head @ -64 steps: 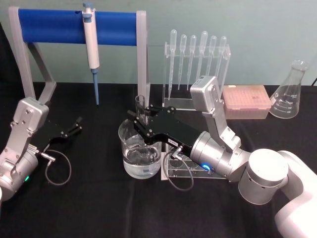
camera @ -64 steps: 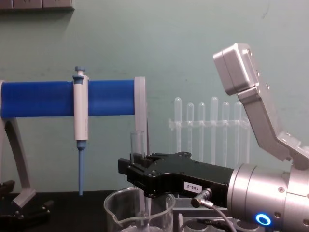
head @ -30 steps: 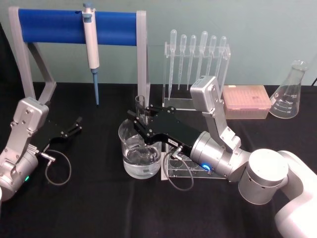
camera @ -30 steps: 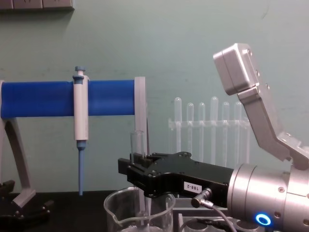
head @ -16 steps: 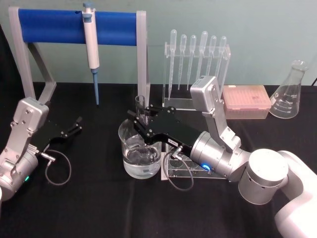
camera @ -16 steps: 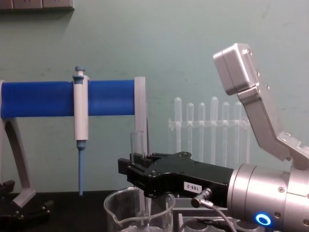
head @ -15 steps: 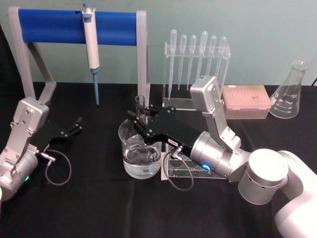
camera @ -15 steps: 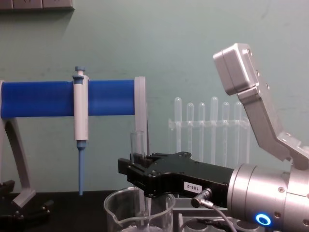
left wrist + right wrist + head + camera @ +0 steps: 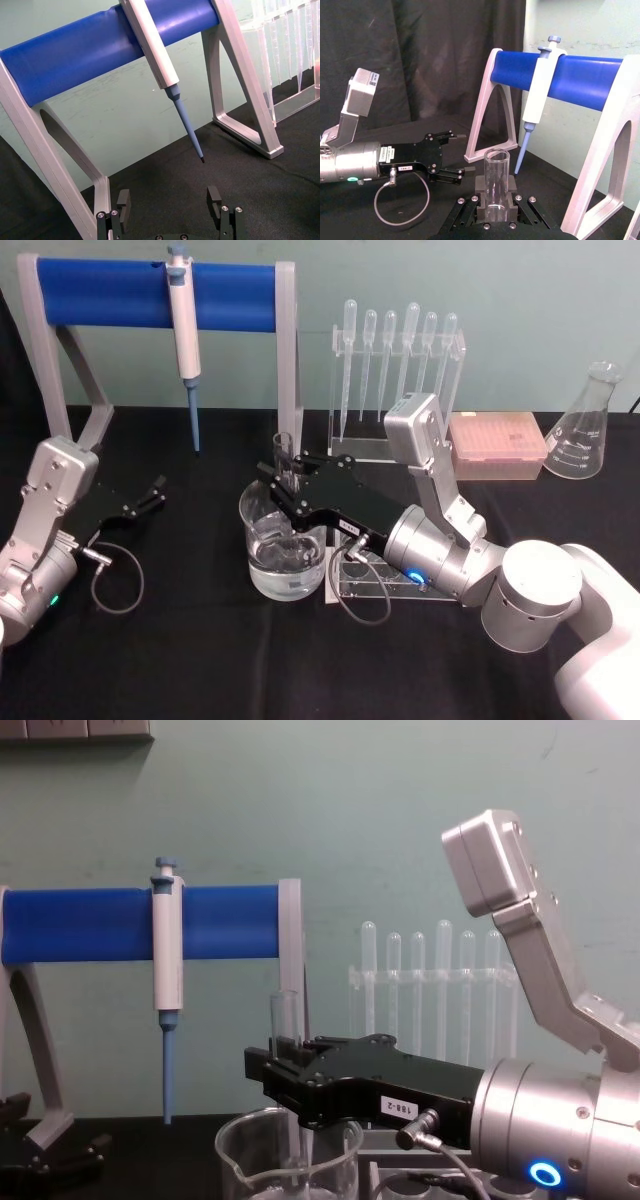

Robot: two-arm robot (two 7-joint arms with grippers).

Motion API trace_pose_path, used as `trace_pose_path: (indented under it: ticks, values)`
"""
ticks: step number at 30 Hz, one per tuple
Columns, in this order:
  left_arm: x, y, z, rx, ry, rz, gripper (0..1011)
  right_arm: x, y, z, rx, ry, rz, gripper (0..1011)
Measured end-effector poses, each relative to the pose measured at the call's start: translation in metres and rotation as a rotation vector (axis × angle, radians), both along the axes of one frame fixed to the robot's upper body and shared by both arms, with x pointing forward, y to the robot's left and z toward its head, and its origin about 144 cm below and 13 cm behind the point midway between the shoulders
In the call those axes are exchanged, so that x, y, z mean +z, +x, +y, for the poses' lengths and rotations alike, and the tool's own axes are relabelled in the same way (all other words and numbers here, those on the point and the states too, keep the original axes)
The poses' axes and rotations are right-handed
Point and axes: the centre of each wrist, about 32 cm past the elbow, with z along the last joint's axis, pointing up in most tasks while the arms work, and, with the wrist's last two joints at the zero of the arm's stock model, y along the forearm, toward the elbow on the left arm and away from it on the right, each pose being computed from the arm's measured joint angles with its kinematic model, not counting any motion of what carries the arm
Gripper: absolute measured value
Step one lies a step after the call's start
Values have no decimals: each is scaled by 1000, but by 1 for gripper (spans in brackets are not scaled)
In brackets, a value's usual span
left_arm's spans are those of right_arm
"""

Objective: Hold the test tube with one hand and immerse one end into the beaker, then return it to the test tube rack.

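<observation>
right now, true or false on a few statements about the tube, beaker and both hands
1. The right hand holds the tube upright, lower end inside the beaker. True.
2. The beaker is empty. False: it holds clear liquid.
3. The left hand is shut on something. False: it is open and holds nothing, off to the left.
4. A flask stands at the far right. True.
</observation>
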Motion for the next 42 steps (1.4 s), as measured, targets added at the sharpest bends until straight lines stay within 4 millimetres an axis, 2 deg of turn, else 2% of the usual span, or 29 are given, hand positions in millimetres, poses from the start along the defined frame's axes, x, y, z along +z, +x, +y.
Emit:
trace_pose_path:
  ticks: [42]
  values:
    - [0,0,0,0,0,0,1000,0,0,0,0,0,0,226]
